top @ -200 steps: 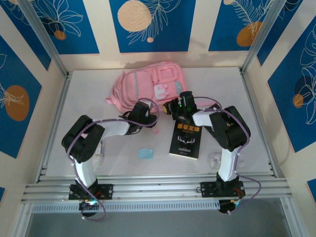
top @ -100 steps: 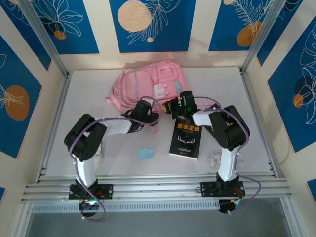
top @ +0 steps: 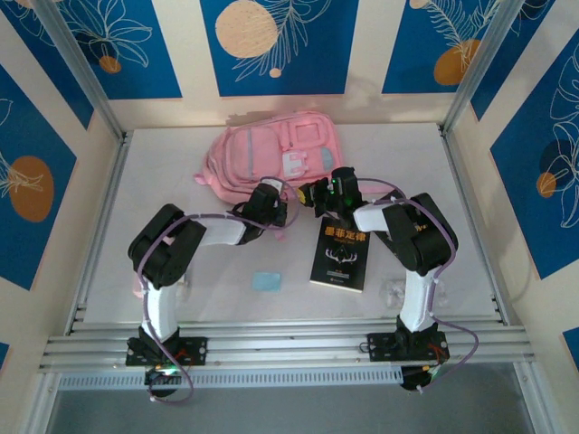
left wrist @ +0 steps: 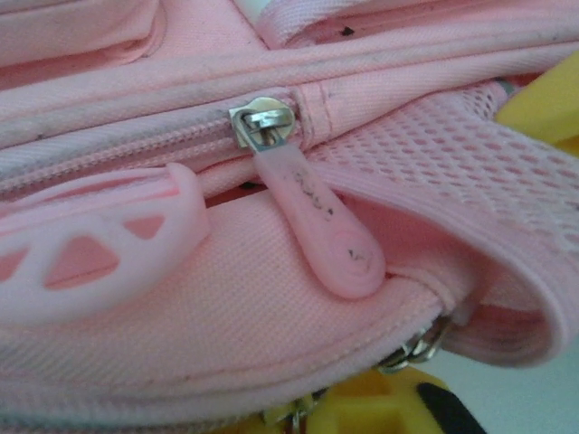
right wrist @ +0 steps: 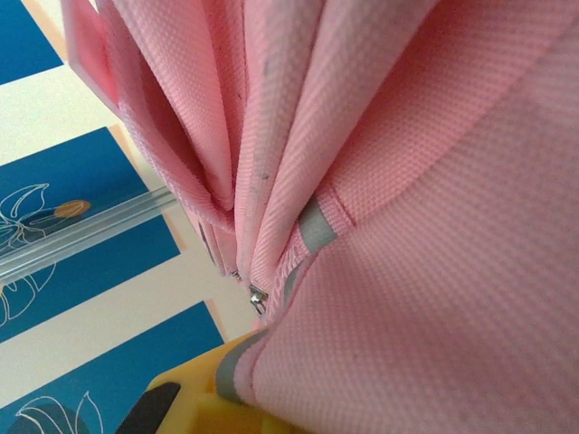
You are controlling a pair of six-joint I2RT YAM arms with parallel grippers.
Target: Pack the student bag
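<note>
Student bag: large pink backpack, flat at the far middle of the table, front pockets up, near edge between the two wrists.
Left gripper: at the bag's near edge, left of centre; fingers closing, with the bag's edge between them.
Left wrist close-up: metal zipper slider on a closed zip line, with a smudged pink rubber pull tab hanging down to the right over the seam; a pale pink cut-out tag to its left; a pink mesh strap curving along the right side.
Right gripper: just beside the left one, at the bag's near edge; fingers clamped on bunched bag fabric.
Right wrist close-up: pink folds gathered tight and running down toward a yellow finger; grey stripe across one fold.
Black book: flat on the table, cover up, near side of the right gripper, apart from the bag.
Small light-blue piece: on the table left of the book, well apart from the bag.
</note>
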